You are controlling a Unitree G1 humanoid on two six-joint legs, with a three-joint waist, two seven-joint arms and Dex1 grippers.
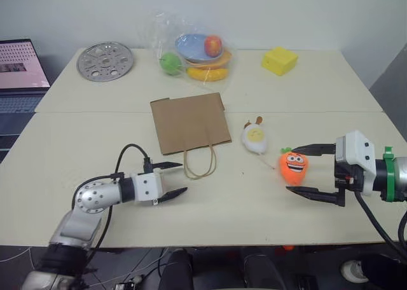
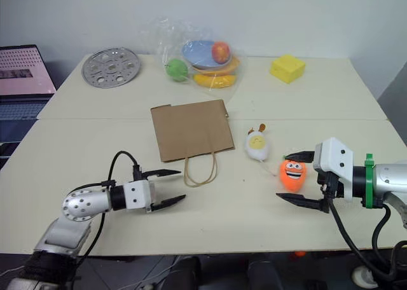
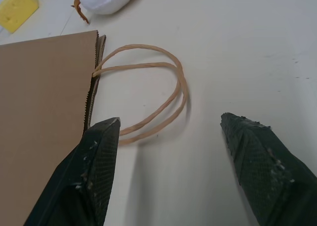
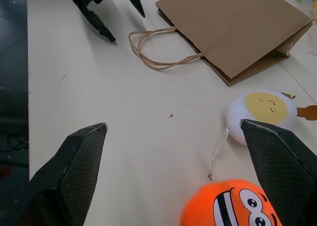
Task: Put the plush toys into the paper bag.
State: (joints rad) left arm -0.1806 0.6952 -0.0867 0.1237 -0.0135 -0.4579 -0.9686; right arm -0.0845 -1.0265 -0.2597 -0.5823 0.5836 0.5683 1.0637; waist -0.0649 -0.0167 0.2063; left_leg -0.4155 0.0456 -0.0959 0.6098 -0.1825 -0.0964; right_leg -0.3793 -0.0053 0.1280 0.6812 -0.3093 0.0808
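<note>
The brown paper bag [image 1: 191, 130] lies flat in the middle of the table, its rope handles [image 1: 200, 163] pointing toward me. Right of it lies the white-yellow egg plush toy [image 1: 255, 138]. Further right lies the orange carrot plush toy [image 1: 296, 169], between the open jaws of my right gripper [image 1: 291, 169], and neither finger presses it. My left gripper [image 1: 183, 177] is open and empty just left of the handles. The left wrist view shows the handles [image 3: 153, 92] and the bag's mouth edge [image 3: 91, 87] ahead of its fingers. The right wrist view shows the carrot [image 4: 223, 206] close up.
A clear plastic bag [image 1: 194, 48] holding fruit and plates stands at the back of the table. To its left lies a metal disc [image 1: 105, 61] and to its right a yellow block [image 1: 279, 60]. A laptop [image 1: 19, 67] stands off the table's left edge.
</note>
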